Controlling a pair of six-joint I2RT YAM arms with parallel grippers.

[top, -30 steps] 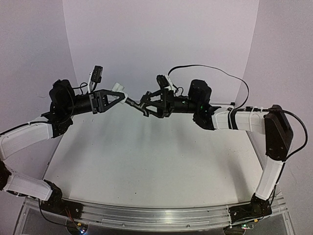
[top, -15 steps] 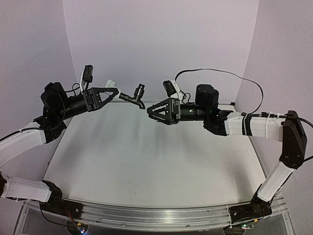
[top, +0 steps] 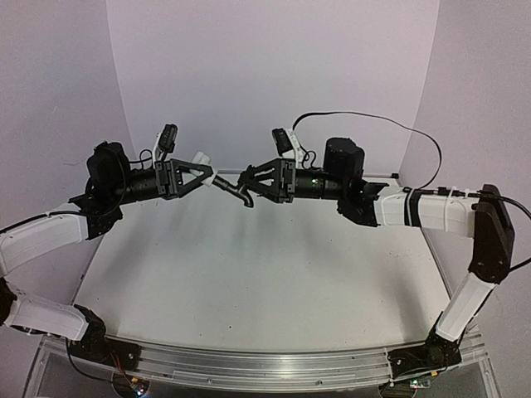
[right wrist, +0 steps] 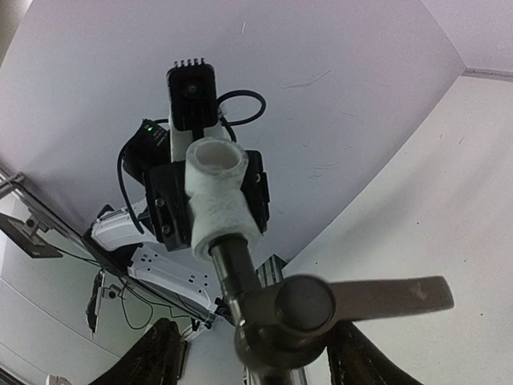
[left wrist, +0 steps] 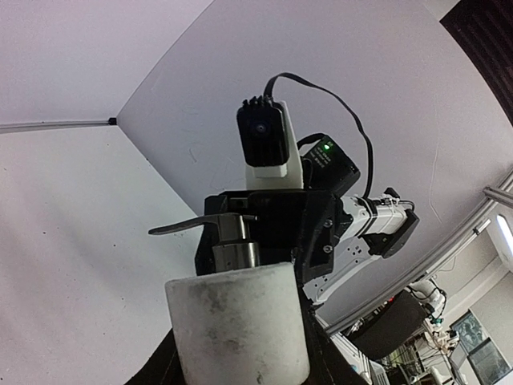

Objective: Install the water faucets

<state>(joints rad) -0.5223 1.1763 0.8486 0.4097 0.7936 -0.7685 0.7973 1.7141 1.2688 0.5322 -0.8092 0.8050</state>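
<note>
Across the lower half of the top view, white table [top: 249, 282] with an aluminium rail [top: 249, 365] along the bottom edge; pale lilac walls [top: 274, 66] curving behind. Both arms up off the surface, meeting mid-frame tip to tip. Left gripper [top: 209, 175], centre-left, clamped on the white fitting [left wrist: 240, 321], opening narrow, fingers against the cylinder's sides. Dark grey tap [top: 238, 188] sticking out of that fitting toward frame right, spout bent down, in the air well above the table. Right gripper [top: 251, 180], just right of centre, jaws apart and straddling the tap. Seen from the right wrist: fingers [right wrist: 160, 357] at lower left and lower right, clear gap on the tap body's left side, right side too close to tell contact. Lever handle [right wrist: 385, 295] pointing to frame right in that view.
</note>
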